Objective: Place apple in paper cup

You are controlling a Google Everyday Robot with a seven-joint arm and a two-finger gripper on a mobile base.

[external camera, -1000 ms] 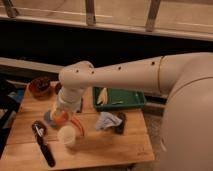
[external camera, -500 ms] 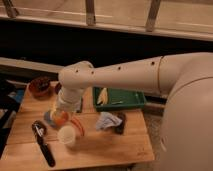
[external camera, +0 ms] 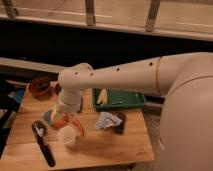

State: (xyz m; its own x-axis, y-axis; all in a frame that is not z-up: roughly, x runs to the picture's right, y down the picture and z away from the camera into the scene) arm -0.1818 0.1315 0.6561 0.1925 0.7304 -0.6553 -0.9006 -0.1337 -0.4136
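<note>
Orange-yellow with a reddish blush, the apple (external camera: 60,120) is small and round, and it sits pinched between the fingers of the gripper (external camera: 61,118), which hangs from the cream arm (external camera: 120,77) low over the wooden desk (external camera: 102,145). The fingers are drawn in on the fruit. Taking the paper cup (external camera: 67,135) as landmark: this cream-white, round-rimmed cup stands on the desk just in front of and slightly right of the held apple, nearly touching it in this view. A curved reddish item (external camera: 79,127) lies beside the cup's right rim. A black-handled tool (external camera: 43,143) lies to the cup's left. A green tray (external camera: 120,99) sits behind and to the right; a dark brown bowl (external camera: 39,86) stands far behind-left.
</note>
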